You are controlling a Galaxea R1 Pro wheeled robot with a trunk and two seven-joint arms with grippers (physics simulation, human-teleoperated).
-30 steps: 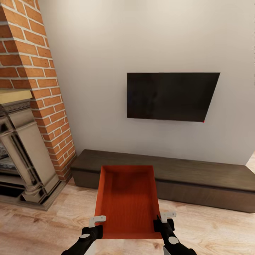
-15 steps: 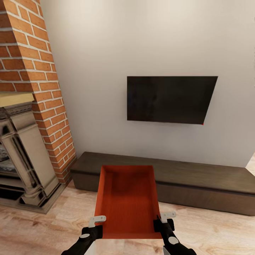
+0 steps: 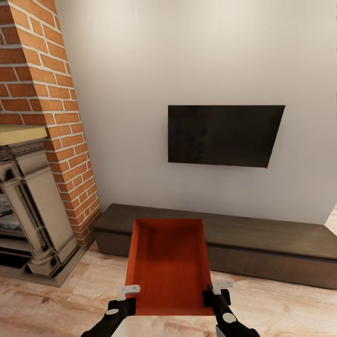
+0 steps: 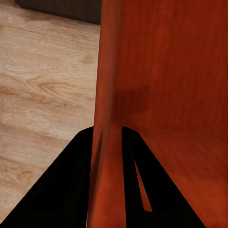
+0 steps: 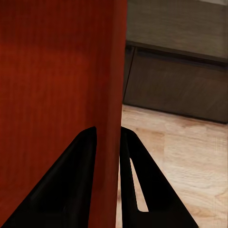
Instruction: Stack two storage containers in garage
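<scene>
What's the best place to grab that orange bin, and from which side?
By its two long side walls near the robot's end, one gripper per wall. The storage container is open-topped with thin flat walls, so the left gripper and right gripper each pinch a wall, one finger inside, one outside.

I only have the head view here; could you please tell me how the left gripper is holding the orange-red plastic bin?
Observer: The left gripper has one finger either side of the orange-red rectangular open-top plastic bin's side wall.
Operator: Thank you. And the right?
Observer: The right gripper pinches the opposite wall the same way.
Operator: What lies beneath the bin?
Observer: Light wood-plank floor, with the long low dark cabinet beyond.
</scene>
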